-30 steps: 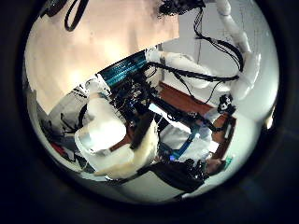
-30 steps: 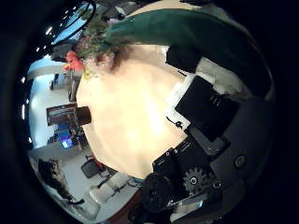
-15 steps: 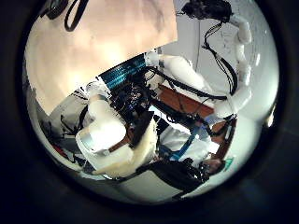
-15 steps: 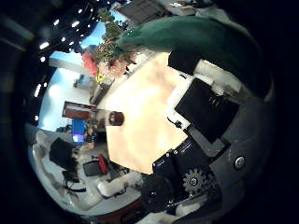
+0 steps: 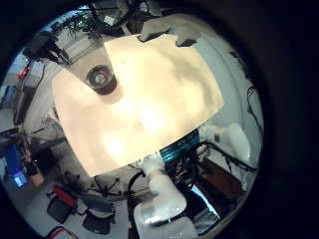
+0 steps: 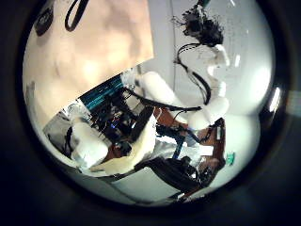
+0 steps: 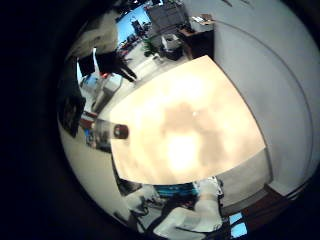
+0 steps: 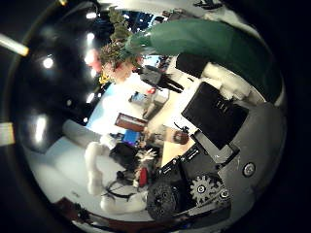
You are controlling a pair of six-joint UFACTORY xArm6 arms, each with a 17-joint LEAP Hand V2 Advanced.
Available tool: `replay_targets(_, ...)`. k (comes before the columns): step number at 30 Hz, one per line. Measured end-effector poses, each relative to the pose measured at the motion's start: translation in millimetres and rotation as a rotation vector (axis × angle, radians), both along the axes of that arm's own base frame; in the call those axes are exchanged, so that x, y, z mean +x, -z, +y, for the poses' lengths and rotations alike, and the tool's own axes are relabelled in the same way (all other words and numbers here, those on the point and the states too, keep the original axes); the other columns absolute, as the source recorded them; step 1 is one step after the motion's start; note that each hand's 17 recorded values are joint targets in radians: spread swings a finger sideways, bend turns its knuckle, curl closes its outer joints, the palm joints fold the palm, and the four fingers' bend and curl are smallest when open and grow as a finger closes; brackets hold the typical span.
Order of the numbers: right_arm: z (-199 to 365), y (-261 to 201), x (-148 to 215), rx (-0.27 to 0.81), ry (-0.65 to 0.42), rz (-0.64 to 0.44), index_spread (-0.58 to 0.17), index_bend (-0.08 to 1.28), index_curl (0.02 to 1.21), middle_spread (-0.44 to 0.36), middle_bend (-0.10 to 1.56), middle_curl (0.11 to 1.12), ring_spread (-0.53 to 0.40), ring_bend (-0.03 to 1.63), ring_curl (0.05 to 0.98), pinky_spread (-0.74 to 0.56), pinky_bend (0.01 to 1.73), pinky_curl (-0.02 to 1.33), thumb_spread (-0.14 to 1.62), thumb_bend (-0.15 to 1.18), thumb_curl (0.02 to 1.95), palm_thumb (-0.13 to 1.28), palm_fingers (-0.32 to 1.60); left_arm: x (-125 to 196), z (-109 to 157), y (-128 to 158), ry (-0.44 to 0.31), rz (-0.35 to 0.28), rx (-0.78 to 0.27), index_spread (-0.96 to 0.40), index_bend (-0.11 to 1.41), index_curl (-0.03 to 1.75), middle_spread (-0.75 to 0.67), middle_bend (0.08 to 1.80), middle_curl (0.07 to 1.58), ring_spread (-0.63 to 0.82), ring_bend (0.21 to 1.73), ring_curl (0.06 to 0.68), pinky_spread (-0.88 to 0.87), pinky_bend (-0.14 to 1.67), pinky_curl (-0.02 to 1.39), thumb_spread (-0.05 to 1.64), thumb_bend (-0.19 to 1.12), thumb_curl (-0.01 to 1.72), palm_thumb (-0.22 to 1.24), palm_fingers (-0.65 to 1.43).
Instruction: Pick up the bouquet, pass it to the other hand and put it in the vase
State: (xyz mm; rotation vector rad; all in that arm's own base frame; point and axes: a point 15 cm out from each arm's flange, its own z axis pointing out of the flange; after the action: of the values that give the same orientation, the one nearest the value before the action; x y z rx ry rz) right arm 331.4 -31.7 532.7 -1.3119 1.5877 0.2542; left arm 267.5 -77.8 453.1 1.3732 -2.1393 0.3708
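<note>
The bouquet (image 8: 185, 39) lies across my right palm, its wrapped stem filling the right thumb side palm view and its flower heads (image 8: 117, 58) pointing away from the hand. My right hand's fingers (image 8: 219, 112) are curled round the wrap. From the left thumb side palm view, the right hand (image 6: 202, 21) is raised high on its arm, well above the table. The vase (image 5: 100, 76) stands upright on the table (image 5: 159, 95), seen from above with its mouth open, and shows small in the right little finger side palm view as the vase (image 7: 121, 131). My left hand (image 5: 169, 25) hovers over the table, fingers straight.
The table (image 7: 190, 120) carries only the vase, near one corner. The arms' bases (image 5: 164, 199) stand at one long edge. Desks, chairs and screens (image 7: 150, 45) fill the room beyond the table.
The right arm has risen, carrying the bouquet higher; the table looks smaller and farther in the right thumb side view. The left thumb side view has shifted slightly. The vase stands where it was.
</note>
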Motion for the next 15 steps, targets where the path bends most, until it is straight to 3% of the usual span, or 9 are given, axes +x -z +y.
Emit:
replay_targets(6,34,-13,-13,0.259,-0.174,-0.053,-0.199,1.2,0.79,-0.098,1.38,0.68,-0.168,1.47,0.637,-0.19,1.33,0.68,0.86,-0.01,0.98,1.15,1.18,18,-24,-34,-0.065,-0.03,-0.22,0.02,0.17,0.37,0.29,0.2,0.33,0.5,0.5,0.206,0.58,0.35,0.15,1.13,-0.02,0.29,0.25,0.24)
replay_targets(9,51,-10,-21,0.339,-0.251,-0.05,-0.198,1.21,0.79,-0.098,1.39,0.68,-0.168,1.47,0.636,-0.2,1.32,0.7,0.86,0.0,1.0,1.15,1.18,25,-32,-51,-0.094,-0.04,-0.319,0.03,0.17,0.36,0.29,0.2,0.33,0.5,0.51,0.206,0.57,0.36,0.15,1.13,-0.02,0.29,0.25,0.24)
replay_targets(15,96,-6,-39,0.353,-0.44,-0.089,-0.197,1.21,0.78,-0.097,1.39,0.67,-0.166,1.48,0.634,-0.2,1.3,0.72,0.85,-0.01,1.02,1.15,1.18,34,-47,-79,-0.13,-0.031,-0.467,0.05,0.16,0.35,0.3,0.2,0.34,0.49,0.53,0.205,0.56,0.37,0.16,1.12,-0.02,0.3,0.25,0.23)
